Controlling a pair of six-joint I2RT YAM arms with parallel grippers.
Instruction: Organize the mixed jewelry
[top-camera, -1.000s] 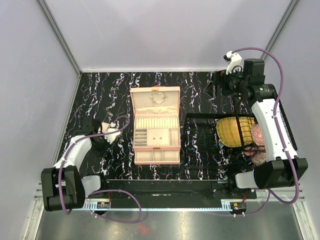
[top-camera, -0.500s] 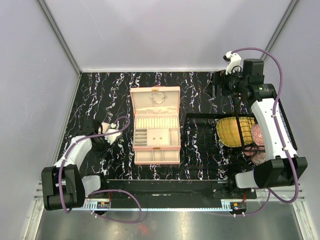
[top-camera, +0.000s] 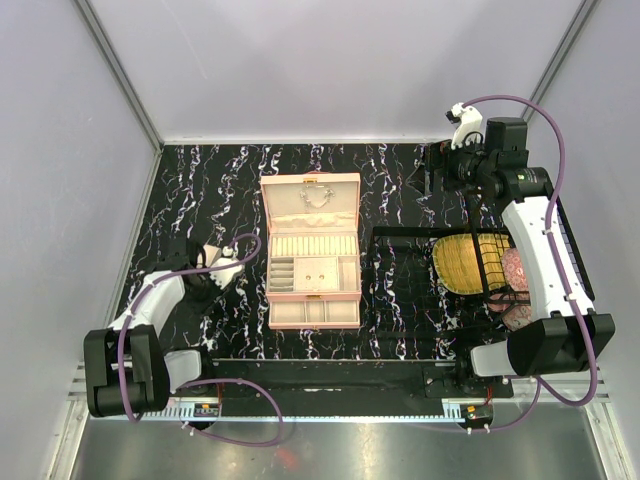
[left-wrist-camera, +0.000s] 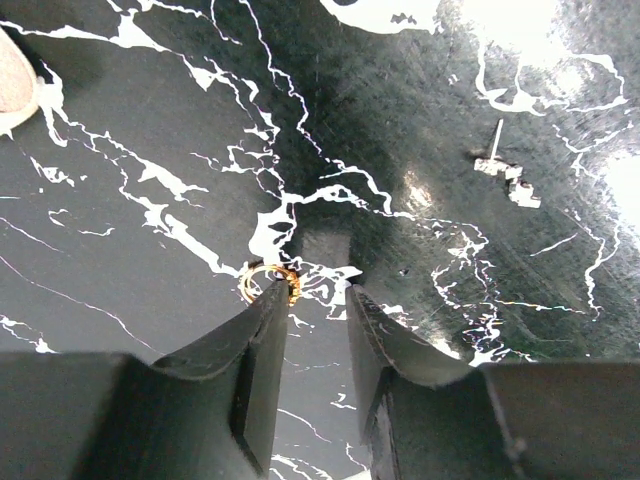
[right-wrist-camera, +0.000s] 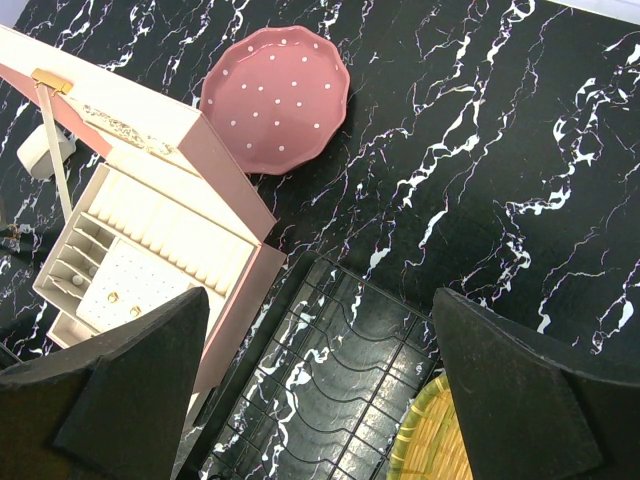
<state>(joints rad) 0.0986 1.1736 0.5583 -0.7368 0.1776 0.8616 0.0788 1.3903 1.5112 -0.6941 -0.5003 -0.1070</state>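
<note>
A small gold ring (left-wrist-camera: 268, 283) lies on the black marble table, touching the tip of my left gripper's left finger (left-wrist-camera: 262, 345) and outside the gap. My left gripper (left-wrist-camera: 318, 295) is low over the table, its jaws a narrow gap apart with nothing between them. A silver stud piece (left-wrist-camera: 505, 178) lies farther off to the right. The open pink jewelry case (top-camera: 311, 250) sits mid-table with two tiny studs (right-wrist-camera: 120, 300) on its cream pad. My right gripper (right-wrist-camera: 320, 330) is wide open and empty, high over the wire rack (right-wrist-camera: 340, 370).
A pink dotted dish (right-wrist-camera: 275, 97) sits beyond the case in the right wrist view. A yellow woven basket (top-camera: 465, 262) and pink items (top-camera: 515, 270) rest on the black wire rack (top-camera: 410, 280) at the right. The left arm (top-camera: 150, 305) lies left of the case.
</note>
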